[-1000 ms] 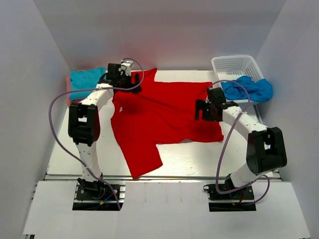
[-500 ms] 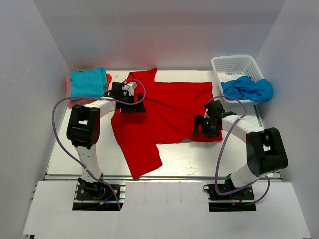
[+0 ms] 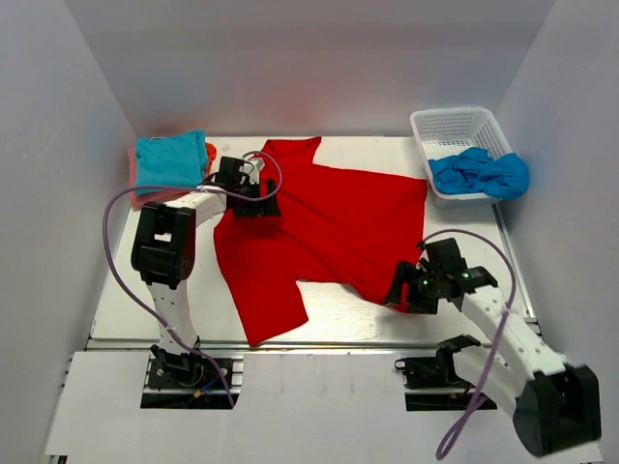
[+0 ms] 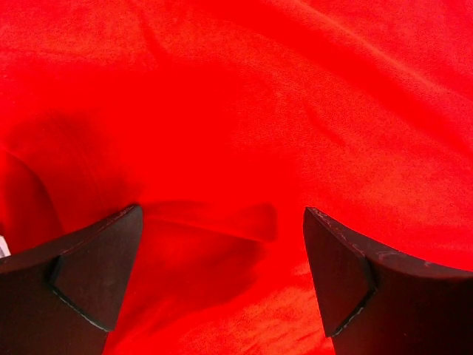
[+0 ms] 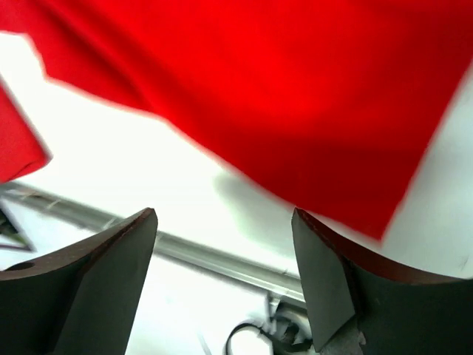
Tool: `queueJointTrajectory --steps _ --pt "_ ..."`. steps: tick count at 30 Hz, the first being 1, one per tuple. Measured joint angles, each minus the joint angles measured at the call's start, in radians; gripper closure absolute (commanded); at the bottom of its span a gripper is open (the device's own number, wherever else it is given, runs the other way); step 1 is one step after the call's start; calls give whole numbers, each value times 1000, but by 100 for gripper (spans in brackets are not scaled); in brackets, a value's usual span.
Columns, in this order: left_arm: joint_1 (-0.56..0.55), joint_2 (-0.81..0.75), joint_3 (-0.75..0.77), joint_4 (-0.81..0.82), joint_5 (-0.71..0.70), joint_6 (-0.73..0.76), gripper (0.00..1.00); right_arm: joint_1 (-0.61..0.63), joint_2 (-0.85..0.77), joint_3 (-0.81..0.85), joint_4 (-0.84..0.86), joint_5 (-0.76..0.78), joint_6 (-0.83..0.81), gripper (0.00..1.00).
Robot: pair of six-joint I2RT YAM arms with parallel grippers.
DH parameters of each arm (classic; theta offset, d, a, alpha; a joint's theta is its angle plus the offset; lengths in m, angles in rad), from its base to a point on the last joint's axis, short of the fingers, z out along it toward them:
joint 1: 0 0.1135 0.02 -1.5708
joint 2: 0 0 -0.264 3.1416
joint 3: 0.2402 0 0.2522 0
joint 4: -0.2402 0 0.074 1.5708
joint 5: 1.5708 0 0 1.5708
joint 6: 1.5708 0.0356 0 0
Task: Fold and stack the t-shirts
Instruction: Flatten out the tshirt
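Observation:
The large red t-shirt (image 3: 329,222) lies spread on the white table, with one sleeve hanging toward the front left. My left gripper (image 3: 266,206) is open and rests low over its upper left part. In the left wrist view (image 4: 222,274) red cloth (image 4: 259,111) fills the space between the jaws. My right gripper (image 3: 397,293) is open and empty at the shirt's near right corner. In the right wrist view (image 5: 225,281) the shirt's edge (image 5: 295,89) lies just beyond the fingertips. A folded turquoise shirt (image 3: 169,159) sits on an orange-pink one (image 3: 210,151) at the far left.
A white mesh basket (image 3: 455,124) stands at the far right, with a crumpled blue cloth (image 3: 481,172) hanging over its front rim. The table's metal front rail (image 5: 222,259) runs right below the right gripper. White walls enclose three sides.
My right gripper has pulled back toward the front edge, and the shirt's right side has shifted and turned with it. My left gripper came down onto the shirt's upper left and has stayed there.

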Motion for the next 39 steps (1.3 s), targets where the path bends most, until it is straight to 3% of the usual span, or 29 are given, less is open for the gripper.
queueJointTrajectory --steps 1,2,6,11,21,29,31,34,39 --pt "0 2 5 -6 -11 -1 0 0 -46 0 -31 -5 16 33" --pt "2 3 7 -9 -18 -3 0 0 -83 0 -60 -14 28 34" --pt "8 7 14 -13 -34 -6 0 0 -143 1 -169 -24 67 34" --pt "6 8 15 -13 -43 0 0 0 -110 51 -218 88 71 33" --pt "6 3 10 -12 -45 5 0 0 112 103 -98 312 76 30" --pt "6 -1 0 -7 -44 15 0 -1 288 104 153 444 72 30" --pt "6 -2 -1 -6 -44 17 0 -1 346 108 203 467 61 50" --pt "6 -3 -2 -7 -44 19 0 -1 404 147 225 500 53 100" --pt "6 -8 -9 -3 -46 20 0 -1 399 211 183 508 48 100"
